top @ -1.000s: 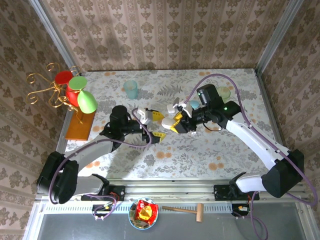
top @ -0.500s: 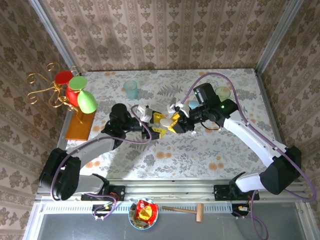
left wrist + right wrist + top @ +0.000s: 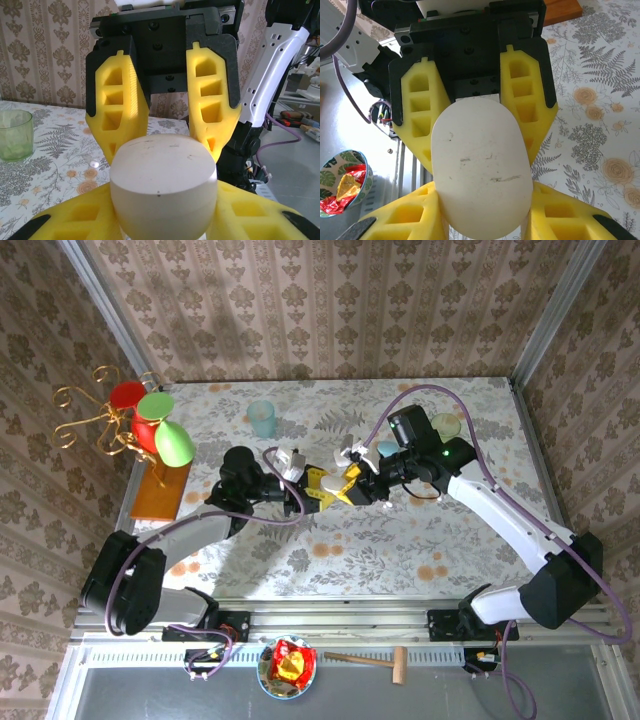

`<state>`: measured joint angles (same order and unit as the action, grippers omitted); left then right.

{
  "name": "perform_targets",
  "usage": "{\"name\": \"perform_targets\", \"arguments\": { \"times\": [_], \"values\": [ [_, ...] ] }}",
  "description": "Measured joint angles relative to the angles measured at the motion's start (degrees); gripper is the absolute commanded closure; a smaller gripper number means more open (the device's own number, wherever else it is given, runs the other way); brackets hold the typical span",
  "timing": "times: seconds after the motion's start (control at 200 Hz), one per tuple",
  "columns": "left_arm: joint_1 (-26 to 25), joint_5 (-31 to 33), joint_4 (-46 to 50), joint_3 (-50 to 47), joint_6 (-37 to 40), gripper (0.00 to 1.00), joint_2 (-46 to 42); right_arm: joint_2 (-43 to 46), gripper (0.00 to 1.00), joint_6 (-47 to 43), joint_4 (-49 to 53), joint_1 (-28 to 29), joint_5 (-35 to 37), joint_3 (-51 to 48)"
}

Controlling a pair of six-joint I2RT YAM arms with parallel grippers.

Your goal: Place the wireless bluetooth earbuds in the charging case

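Note:
The charging case (image 3: pixel 330 482) is a white rounded pebble, lid closed, held above the middle of the table between both grippers. My left gripper (image 3: pixel 316 486) is shut on it from the left and my right gripper (image 3: pixel 347 487) from the right. In the left wrist view the case (image 3: pixel 162 185) sits between my left gripper's (image 3: pixel 162 220) yellow fingers (image 3: pixel 65 220), with the right gripper's fingers (image 3: pixel 120 110) behind it. In the right wrist view the case (image 3: pixel 480 165) fills my right gripper (image 3: pixel 482 220). A tiny glinting whitish piece (image 3: pixel 94 163), seemingly one of the earbuds, lies on the cloth.
A light blue cup (image 3: pixel 263 418) stands at the back, left of centre, and another cup (image 3: pixel 447 426) at the back right. A light blue pebble (image 3: pixel 388 450) lies by the right arm. A wire stand with coloured cups (image 3: pixel 150 425) on a wooden base (image 3: pixel 160 490) occupies the left edge.
My left gripper has closed its fingers on the case. The right gripper has kept its hold and barely moved.

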<state>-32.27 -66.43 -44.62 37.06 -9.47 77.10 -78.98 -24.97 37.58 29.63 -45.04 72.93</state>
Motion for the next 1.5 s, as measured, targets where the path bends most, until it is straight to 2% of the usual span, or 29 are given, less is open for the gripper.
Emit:
{"name": "perform_targets", "arguments": {
  "times": [0.13, 0.2, 0.31, 0.39, 0.585, 0.72, 0.765, 0.9, 1.095, 1.5],
  "values": [
    [0.0, -0.02, -0.09, 0.0, -0.02, 0.63, 0.11, 0.0, 0.77, 0.0, 0.0, 0.0, 0.22, 0.0],
    [0.0, 0.0, -0.13, 0.0, -0.09, 0.53, 0.11, 0.0, 0.77, 0.0, 0.0, 0.0, 0.24, 0.0],
    [0.0, 0.2, -0.76, 0.02, -0.7, 0.5, 0.11, 0.0, 0.77, -0.02, -0.02, 0.28, 0.24, 0.0],
    [0.0, 0.2, -1.09, 0.02, -0.92, 0.52, 0.11, -0.02, 0.77, -0.02, -0.02, 0.26, 0.26, 0.0],
    [0.0, 0.17, -1.25, 0.02, -1.53, 0.65, 0.26, -0.02, 0.77, 0.02, -0.04, 0.26, 0.96, 0.0],
    [0.0, 0.15, -1.38, 0.09, -1.49, 0.65, 0.61, -0.02, 0.76, 0.04, -0.02, 0.22, 1.29, 0.0],
    [0.0, 0.13, -1.53, 0.11, -1.49, 0.65, 0.7, -0.02, 0.72, 0.15, -0.07, 0.22, 1.31, 0.0],
    [0.0, 0.17, -1.81, 0.11, -1.49, 0.7, 0.81, 0.07, 0.51, 1.42, -1.14, 0.22, 1.33, -0.44],
    [0.02, 0.2, -1.99, 0.11, -1.49, 0.7, 0.81, 0.5, 0.37, 4.31, -4.46, -0.72, 1.66, -2.21],
    [0.17, 2.12, -1.75, 0.11, 0.04, 0.7, 0.79, 0.79, 0.35, 9.46, -7.39, -2.71, 1.05, -3.3]
  ]
}}
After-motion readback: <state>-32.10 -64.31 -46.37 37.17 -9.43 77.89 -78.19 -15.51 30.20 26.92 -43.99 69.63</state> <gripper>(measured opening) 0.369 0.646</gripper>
